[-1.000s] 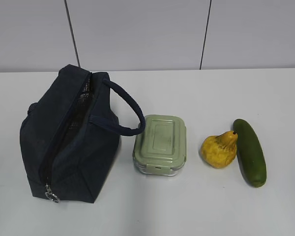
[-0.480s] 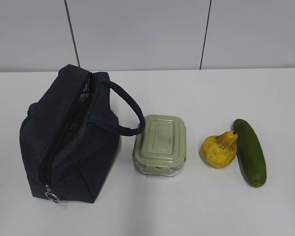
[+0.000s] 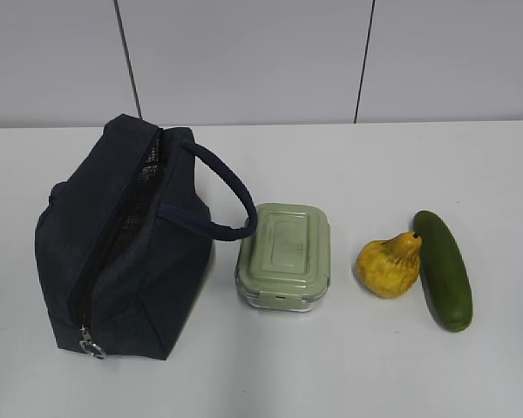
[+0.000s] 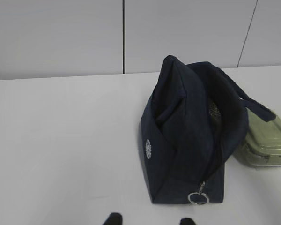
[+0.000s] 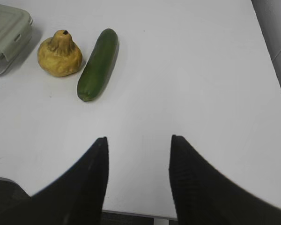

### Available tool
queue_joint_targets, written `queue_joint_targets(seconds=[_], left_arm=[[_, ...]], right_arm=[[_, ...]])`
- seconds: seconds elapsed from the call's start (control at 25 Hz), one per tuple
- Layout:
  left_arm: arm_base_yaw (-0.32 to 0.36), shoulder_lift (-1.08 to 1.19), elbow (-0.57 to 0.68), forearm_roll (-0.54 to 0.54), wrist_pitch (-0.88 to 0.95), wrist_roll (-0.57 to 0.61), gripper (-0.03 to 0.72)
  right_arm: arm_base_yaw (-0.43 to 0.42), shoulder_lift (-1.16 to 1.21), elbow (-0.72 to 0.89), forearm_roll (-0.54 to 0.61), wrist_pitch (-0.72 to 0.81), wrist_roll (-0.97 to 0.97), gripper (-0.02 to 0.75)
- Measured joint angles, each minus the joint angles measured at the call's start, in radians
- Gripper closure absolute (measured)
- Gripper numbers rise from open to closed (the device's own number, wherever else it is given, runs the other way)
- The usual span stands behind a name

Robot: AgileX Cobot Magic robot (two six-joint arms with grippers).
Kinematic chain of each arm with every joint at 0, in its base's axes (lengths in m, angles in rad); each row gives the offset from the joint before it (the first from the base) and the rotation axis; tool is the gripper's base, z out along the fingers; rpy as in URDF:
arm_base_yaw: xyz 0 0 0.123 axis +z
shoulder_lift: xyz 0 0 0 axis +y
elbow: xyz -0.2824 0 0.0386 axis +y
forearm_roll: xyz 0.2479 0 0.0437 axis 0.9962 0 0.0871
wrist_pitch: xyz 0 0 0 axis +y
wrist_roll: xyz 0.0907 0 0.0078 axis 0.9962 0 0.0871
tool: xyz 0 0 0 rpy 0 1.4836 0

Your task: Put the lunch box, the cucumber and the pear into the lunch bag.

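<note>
Exterior view: cucumber [image 3: 444, 271] lies lengthwise front-to-back beside pear [image 3: 389, 265]; right gripper [image 5: 138, 143] spread, left gripper [image 4: 150, 220] unclear.

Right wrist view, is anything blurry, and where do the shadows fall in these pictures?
Right wrist view: the right gripper is soft-edged, dark and out of focus; the pear and cucumber are sharp. Exterior view: even light, faint shadows beside the lunch box. Left wrist view: the lunch bag is dark, its detail clear.

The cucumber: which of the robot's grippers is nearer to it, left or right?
Right. The right gripper hangs open over bare table just short of the cucumber. The left gripper sits before the lunch bag, with the bag and lunch box between.
</note>
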Motion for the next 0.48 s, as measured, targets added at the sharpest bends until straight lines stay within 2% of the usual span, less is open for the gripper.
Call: queue_joint_targets(seconds=[0.32,0.48], left_arm=[[0.0,0.049,0.0,-0.115,-0.04,0.0,0.45],[0.0,0.177,0.0,-0.169,-0.067,0.0,0.45]], right_arm=[[0.0,0.013,-0.006,0.019,-0.008,0.0,0.393],[0.0,0.145,-0.021,0.031,-0.098,0.006,0.393]])
